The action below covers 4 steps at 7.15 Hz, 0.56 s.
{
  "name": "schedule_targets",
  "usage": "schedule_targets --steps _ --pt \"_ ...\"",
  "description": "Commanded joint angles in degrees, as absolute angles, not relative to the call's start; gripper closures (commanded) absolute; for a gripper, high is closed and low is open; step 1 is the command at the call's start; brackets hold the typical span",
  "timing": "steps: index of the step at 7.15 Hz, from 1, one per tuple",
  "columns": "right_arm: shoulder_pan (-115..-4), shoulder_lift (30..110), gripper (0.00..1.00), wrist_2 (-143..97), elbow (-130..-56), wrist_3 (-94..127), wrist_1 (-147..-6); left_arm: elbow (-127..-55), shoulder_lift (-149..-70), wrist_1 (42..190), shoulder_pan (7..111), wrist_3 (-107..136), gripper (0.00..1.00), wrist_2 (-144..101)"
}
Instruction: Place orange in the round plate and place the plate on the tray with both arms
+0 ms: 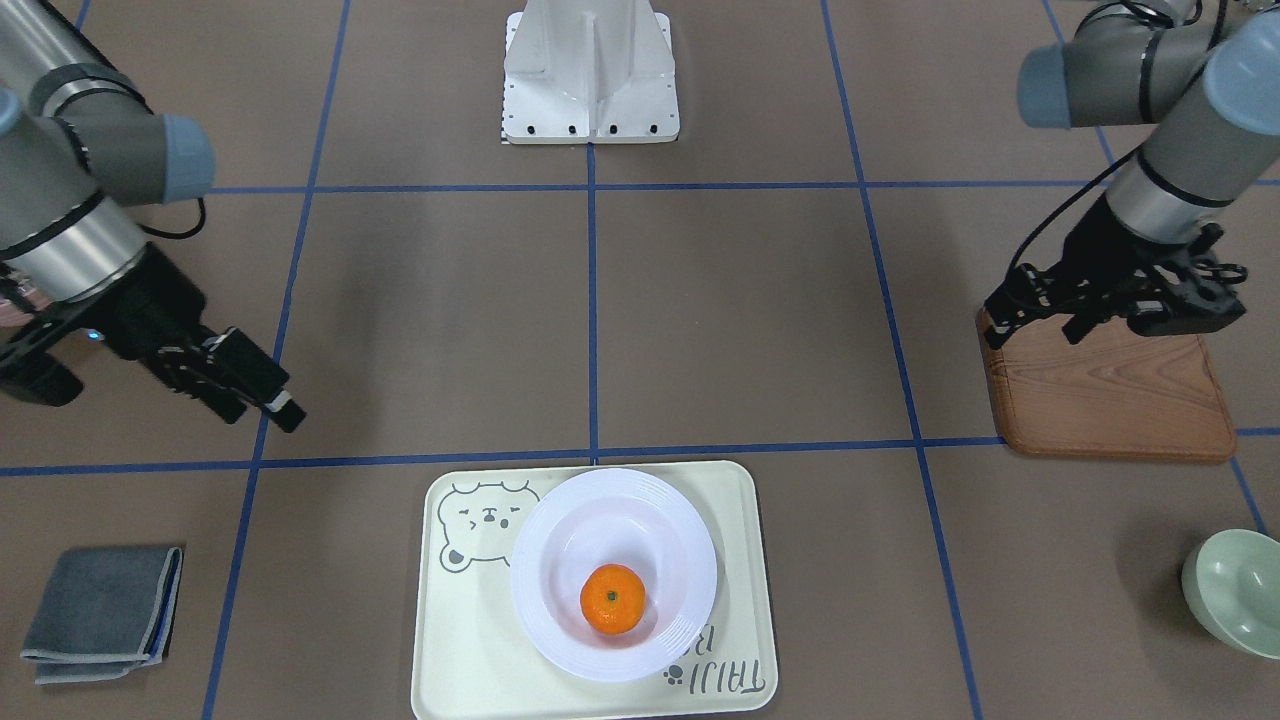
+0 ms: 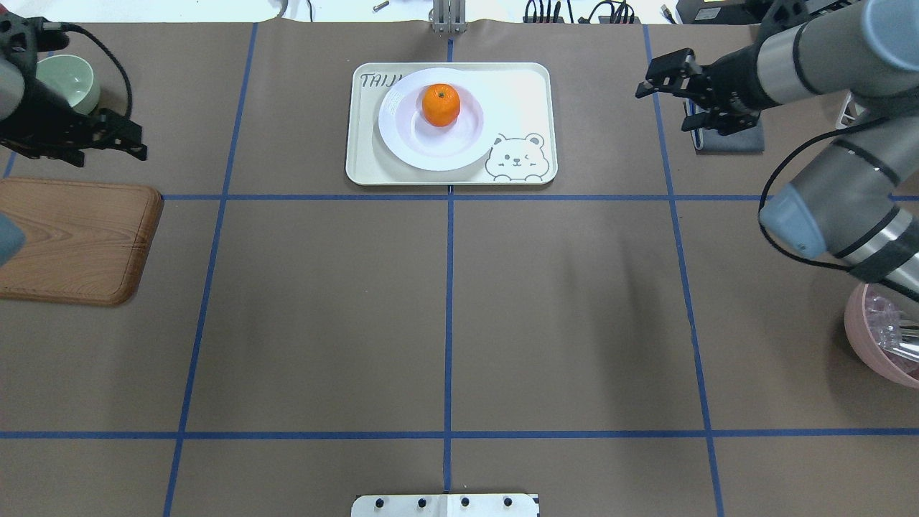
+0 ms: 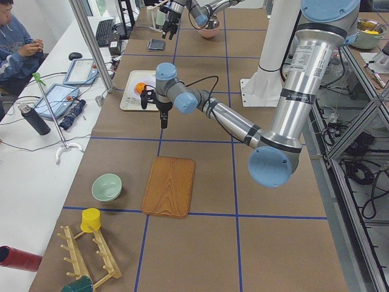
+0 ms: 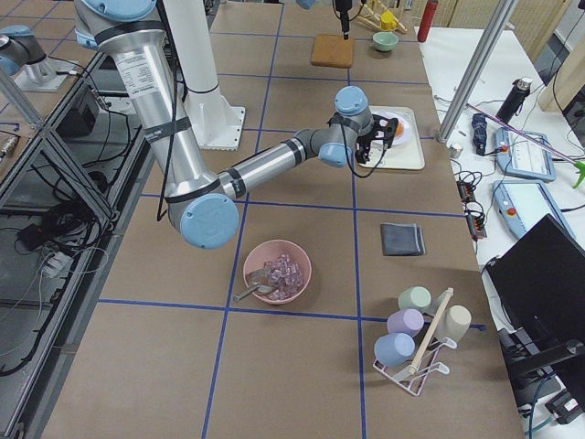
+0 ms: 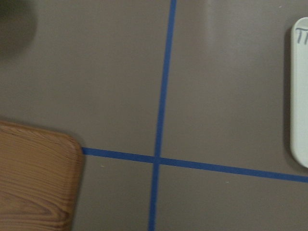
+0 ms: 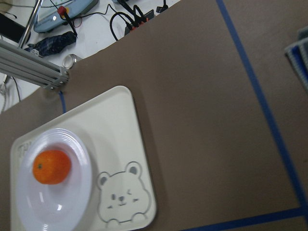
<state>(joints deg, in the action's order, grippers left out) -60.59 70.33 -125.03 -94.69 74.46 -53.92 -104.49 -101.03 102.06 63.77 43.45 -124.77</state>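
The orange [image 1: 612,598] [image 2: 440,105] lies inside the white round plate [image 1: 600,530] [image 2: 438,140]. The plate stands on the cream bear tray [image 1: 470,640] [image 2: 517,93] at the table's far edge. My left gripper [image 2: 136,142] [image 1: 1035,322] hovers open and empty above the far end of the wooden board, well to the tray's left. My right gripper [image 2: 664,108] [image 1: 262,415] hangs open and empty to the tray's right, clear of it. The right wrist view shows the orange [image 6: 51,166], plate [image 6: 57,202] and tray [image 6: 120,144] below. No fingers show in either wrist view.
A brown wooden board [image 2: 72,240] lies at the left, with a pale green bowl [image 2: 68,82] beyond it. A folded grey cloth [image 2: 729,136] sits under the right gripper. A pink bowl [image 2: 883,337] stands at the right edge. The robot's white base [image 1: 590,70] is at the middle of the table's near edge.
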Motion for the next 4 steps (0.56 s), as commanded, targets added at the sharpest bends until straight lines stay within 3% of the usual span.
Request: schedule_targets --steps 1,4 --pt "-70.0 78.3 0.00 -132.9 -94.6 39.9 -62.8 -102.2 -94.7 101.9 71.0 22.1 0.03 -125.0" --pt "-78.5 80.3 0.00 -133.5 -94.5 9.4 -82.0 -97.3 -93.4 94.9 79.2 0.8 0.02 -129.8"
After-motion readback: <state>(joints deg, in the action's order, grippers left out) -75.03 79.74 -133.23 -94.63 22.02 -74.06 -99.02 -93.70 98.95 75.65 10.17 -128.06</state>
